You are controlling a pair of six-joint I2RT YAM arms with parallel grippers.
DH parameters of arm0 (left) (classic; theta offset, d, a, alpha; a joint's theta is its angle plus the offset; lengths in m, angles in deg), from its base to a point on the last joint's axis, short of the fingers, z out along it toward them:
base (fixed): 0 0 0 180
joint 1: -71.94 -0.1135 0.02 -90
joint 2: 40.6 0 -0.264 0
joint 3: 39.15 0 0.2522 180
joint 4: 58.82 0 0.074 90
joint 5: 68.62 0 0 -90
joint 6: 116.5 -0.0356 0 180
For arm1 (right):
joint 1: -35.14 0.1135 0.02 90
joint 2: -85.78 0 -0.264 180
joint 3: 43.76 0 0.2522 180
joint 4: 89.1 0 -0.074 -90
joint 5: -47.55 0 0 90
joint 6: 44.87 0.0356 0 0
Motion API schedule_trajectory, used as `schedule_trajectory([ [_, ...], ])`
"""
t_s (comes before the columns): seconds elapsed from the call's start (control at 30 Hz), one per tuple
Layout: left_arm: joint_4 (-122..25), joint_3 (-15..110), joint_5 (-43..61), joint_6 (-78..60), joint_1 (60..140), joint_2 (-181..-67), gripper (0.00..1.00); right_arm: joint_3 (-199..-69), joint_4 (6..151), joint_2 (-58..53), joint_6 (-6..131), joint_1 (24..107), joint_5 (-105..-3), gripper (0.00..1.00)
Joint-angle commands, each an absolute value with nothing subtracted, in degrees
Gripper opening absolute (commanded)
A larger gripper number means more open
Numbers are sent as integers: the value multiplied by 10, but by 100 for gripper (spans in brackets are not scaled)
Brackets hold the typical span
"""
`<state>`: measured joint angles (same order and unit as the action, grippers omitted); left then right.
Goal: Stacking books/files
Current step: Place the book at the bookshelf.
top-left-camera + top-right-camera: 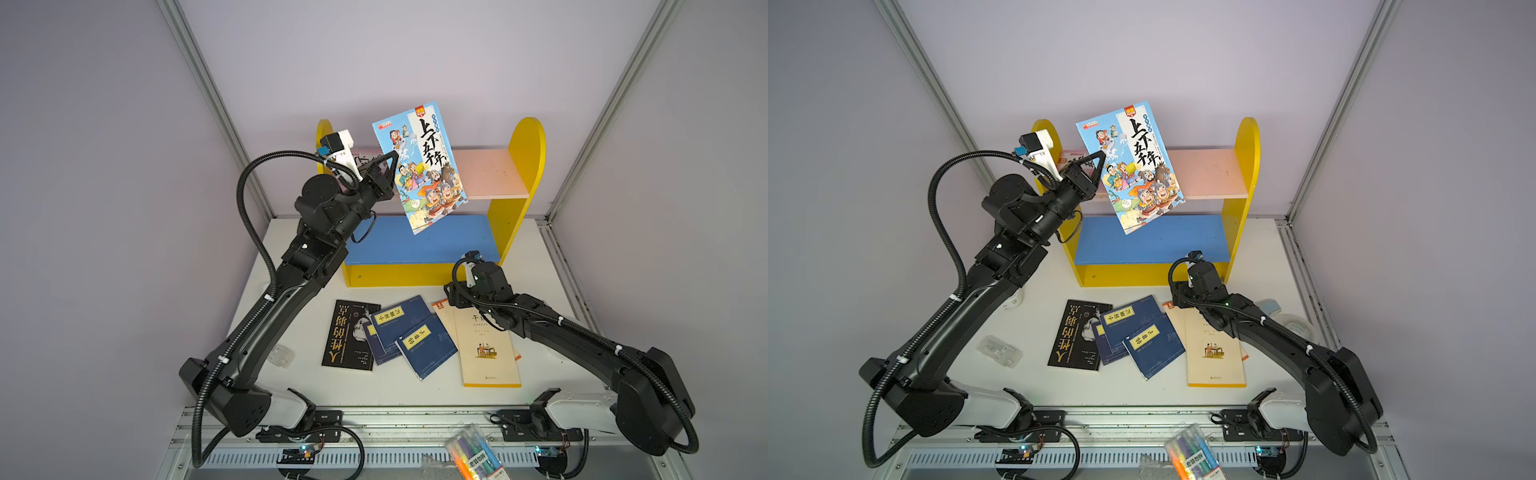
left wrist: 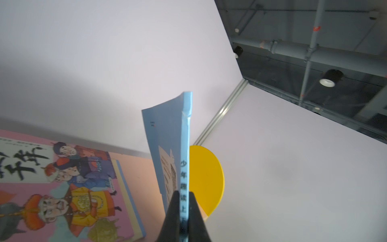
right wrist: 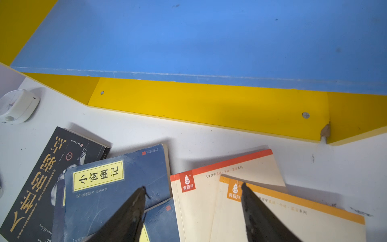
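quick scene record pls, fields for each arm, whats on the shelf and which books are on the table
left fingers: shut on the blue cartoon book at its spine, book in the air, tilted, by the upper shelf
right fingers: open, empty, over the table books
pink upper shelf: pink cartoon book lying flat
table: black book, three navy books overlapping, two cream books overlapping

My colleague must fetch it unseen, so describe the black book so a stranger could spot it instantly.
Start at the yellow shelf unit; books lie on the white table before it. The black book ends that row on the left arm's side, the only cover with gold lettering, unlike the navy books.
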<state>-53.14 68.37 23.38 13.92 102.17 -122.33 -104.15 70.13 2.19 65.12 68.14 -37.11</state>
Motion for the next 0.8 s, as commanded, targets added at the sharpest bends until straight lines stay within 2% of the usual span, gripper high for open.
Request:
schedule_trajectory([
  [0.0,-564,683,376,129,1029,-1235,0,-1044,731,31,635,683,-391,74],
  [0.27,-559,619,501,134,1044,-1220,0,-1074,726,78,583,683,-458,76],
  [0.43,-566,590,523,141,1044,-1208,0,-1158,662,83,548,702,-470,77],
  [0.6,-560,585,523,144,1044,-1201,0,-1216,653,104,493,743,-424,84],
  [0.77,-558,582,530,146,1044,-1198,0,-1244,694,125,425,767,-398,97],
])
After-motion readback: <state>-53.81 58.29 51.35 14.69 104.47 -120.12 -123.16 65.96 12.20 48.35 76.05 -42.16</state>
